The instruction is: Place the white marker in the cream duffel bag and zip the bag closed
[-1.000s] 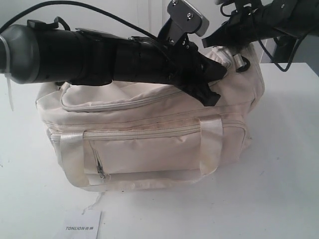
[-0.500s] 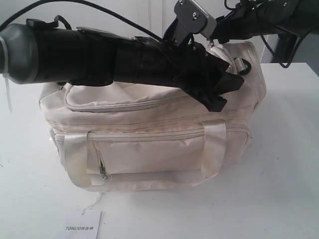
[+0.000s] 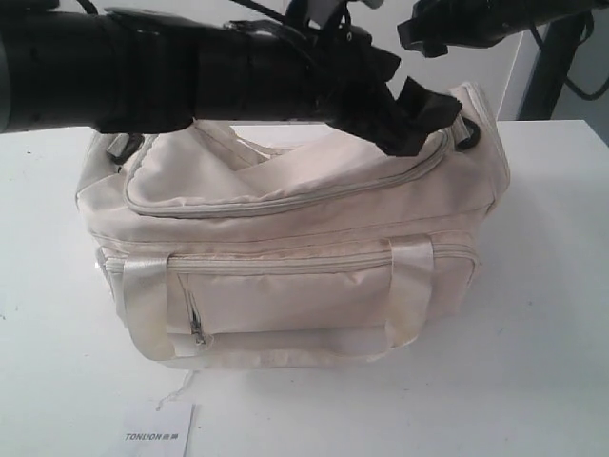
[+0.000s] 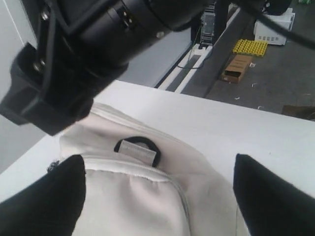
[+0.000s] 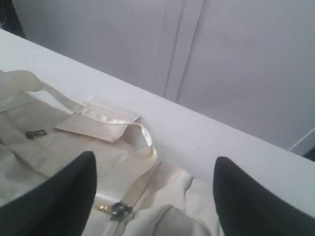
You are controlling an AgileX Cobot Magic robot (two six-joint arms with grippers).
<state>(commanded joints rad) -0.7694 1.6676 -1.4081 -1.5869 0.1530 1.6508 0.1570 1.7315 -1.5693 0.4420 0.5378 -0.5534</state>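
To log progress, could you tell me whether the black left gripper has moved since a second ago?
Yes: the black left gripper rose, farther above the unmoved white paper card.

Table [image 3: 557,314]: you have a plain white top.
Wall [image 5: 236,59]: pale grey, right behind your table.
Floor [image 4: 283,83]: dark grey beyond the table, cardboard box [image 4: 236,69] on it.

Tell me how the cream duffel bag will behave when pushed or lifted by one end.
The cream duffel bag is probably floppy: its top panel creases and sags, so a lifted end would likely fold. Its shiny straps look slippery to grip. Sitting low and wide on the table, it should slide or bunch rather than tip.
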